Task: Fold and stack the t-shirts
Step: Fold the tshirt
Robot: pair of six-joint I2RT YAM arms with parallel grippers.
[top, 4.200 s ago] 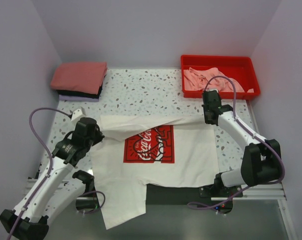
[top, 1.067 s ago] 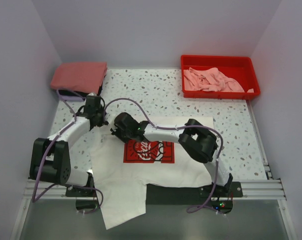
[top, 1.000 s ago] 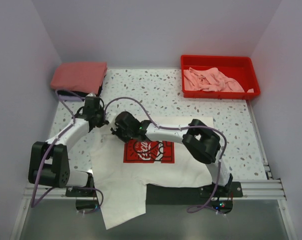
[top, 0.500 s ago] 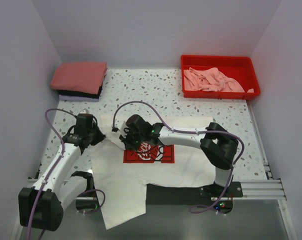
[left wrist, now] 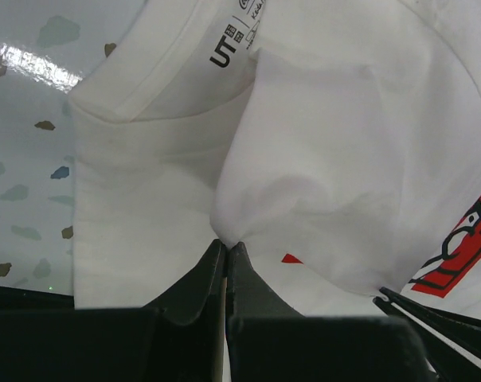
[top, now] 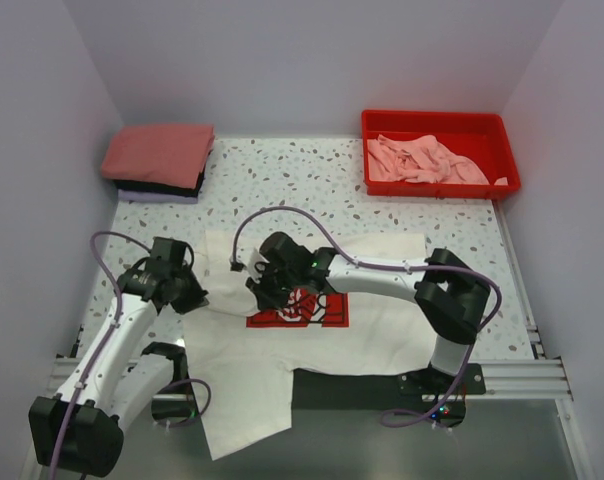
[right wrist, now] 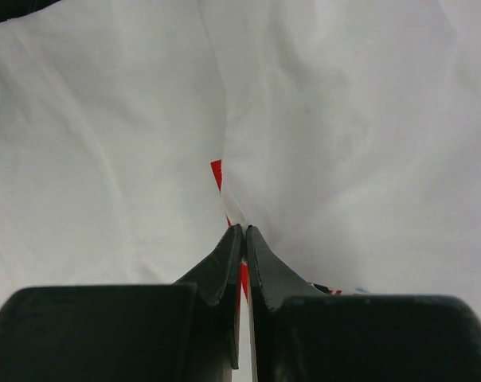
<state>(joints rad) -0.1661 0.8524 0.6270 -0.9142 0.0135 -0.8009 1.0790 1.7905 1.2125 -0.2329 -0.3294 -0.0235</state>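
Observation:
The white t-shirt (top: pixel 377 300) with a red square print (top: pixel 317 310) lies spread on the table, its lower part hanging over the near edge. Its far-left part is folded toward the front and covers part of the print. My left gripper (top: pixel 189 296) is shut on a fold of the white cloth (left wrist: pixel 320 183) near the collar label (left wrist: pixel 228 49). My right gripper (top: pixel 262 292) is shut on the folded cloth above the print edge (right wrist: pixel 218 177). The left wrist view shows the left gripper (left wrist: pixel 226 245) pinching cloth. The right wrist view shows the right gripper (right wrist: pixel 242 231) doing the same.
A folded stack, salmon-red (top: pixel 160 152) over black and lavender, sits at the far left corner. A red plastic tray (top: pixel 437 122) at the far right holds crumpled light pink shirts (top: pixel 422 160). The speckled table (top: pixel 302 185) is walled on three sides.
Both grippers have moved toward the near edge, pulling the shirt's far-left part over onto the print. The stack and the tray have not moved.

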